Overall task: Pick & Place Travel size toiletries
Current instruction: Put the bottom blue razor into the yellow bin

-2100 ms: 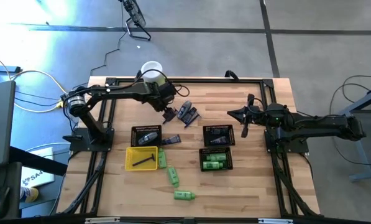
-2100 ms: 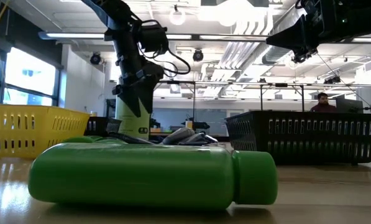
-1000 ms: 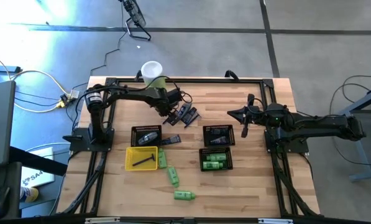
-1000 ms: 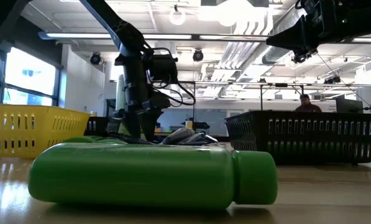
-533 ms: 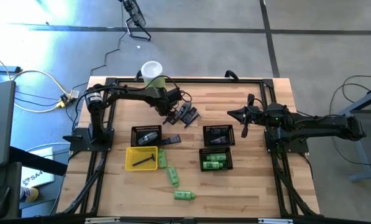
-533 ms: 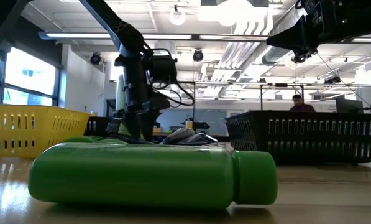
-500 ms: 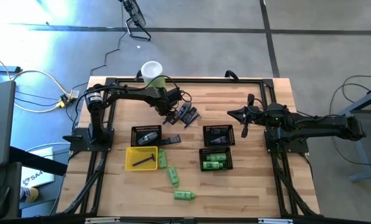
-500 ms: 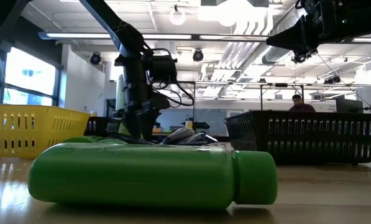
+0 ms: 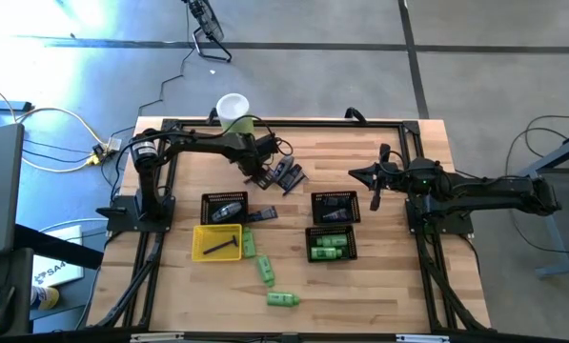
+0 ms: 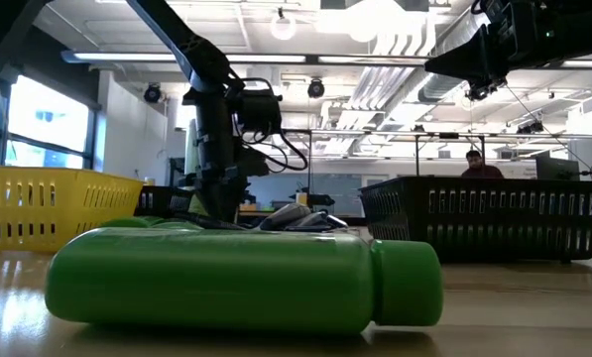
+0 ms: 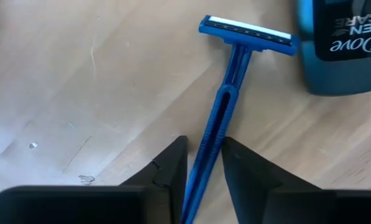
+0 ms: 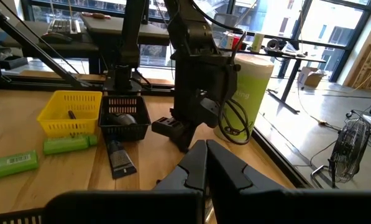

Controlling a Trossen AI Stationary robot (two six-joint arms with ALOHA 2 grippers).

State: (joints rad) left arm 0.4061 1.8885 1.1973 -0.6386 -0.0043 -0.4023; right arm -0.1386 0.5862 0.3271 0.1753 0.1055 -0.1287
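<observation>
A blue razor point(image 11: 225, 106) lies flat on the wooden table, head toward a dark blue-grey Dove bottle point(image 11: 340, 43). My left gripper point(image 11: 204, 165) points down over the razor's handle at the table's far middle point(image 9: 262, 177), closed in on it. Dark tubes point(image 9: 289, 174) lie just right of it. Green bottles point(image 9: 266, 271) point(image 9: 283, 299) lie loose near the front; one fills the low view point(image 10: 246, 278). My right gripper point(image 9: 375, 176) hangs shut and level at the right, holding nothing. My left gripper has the razor's handle point(image 11: 201, 177) between its two fingers, well back from the head. The fingers come from above, pointing down, and lie across the handle, which runs slantwise through the gap. The razor lies flat on the table.
Black mesh baskets point(image 9: 224, 207) point(image 9: 335, 207) hold dark items; a third point(image 9: 331, 244) holds green bottles. A yellow tray point(image 9: 217, 242) sits front left with a green tube point(image 9: 249, 245) beside it. A tall pale-green canister point(image 9: 234, 112) stands at the far edge behind the left arm.
My left gripper has come down to the razor while its fingers have drawn together around the handle. The razor has not moved.
</observation>
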